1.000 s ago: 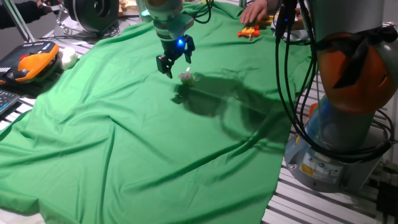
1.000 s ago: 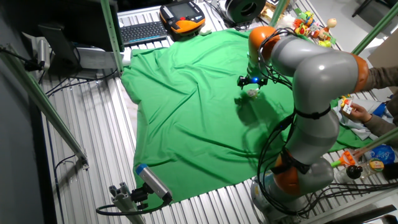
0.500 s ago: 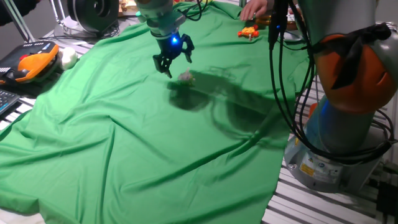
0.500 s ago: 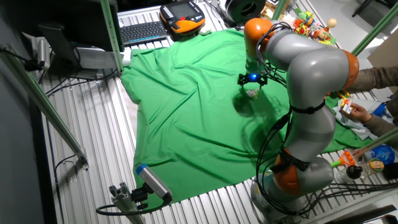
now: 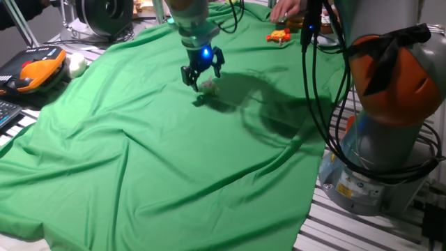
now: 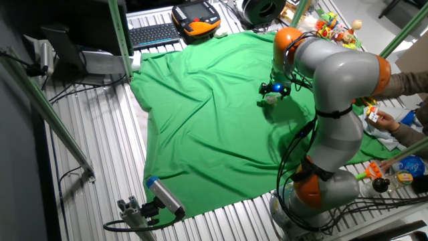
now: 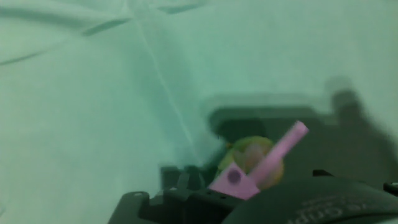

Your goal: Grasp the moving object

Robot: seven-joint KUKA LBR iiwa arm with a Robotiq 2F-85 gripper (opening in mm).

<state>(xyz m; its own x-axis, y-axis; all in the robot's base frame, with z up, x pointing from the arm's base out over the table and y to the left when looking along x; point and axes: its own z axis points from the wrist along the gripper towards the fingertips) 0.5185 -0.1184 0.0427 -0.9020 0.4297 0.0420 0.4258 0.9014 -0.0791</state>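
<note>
Claw over toy (pink stick close-up)

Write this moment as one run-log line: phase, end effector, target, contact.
phase: closing in | end effector: open, low over green cloth | target: small white toy just below fingertips | contact: cannot tell, not yet gripped

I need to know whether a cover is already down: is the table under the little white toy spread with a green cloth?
Yes: the little white toy lies on a wrinkled green cloth that covers the table.
</note>
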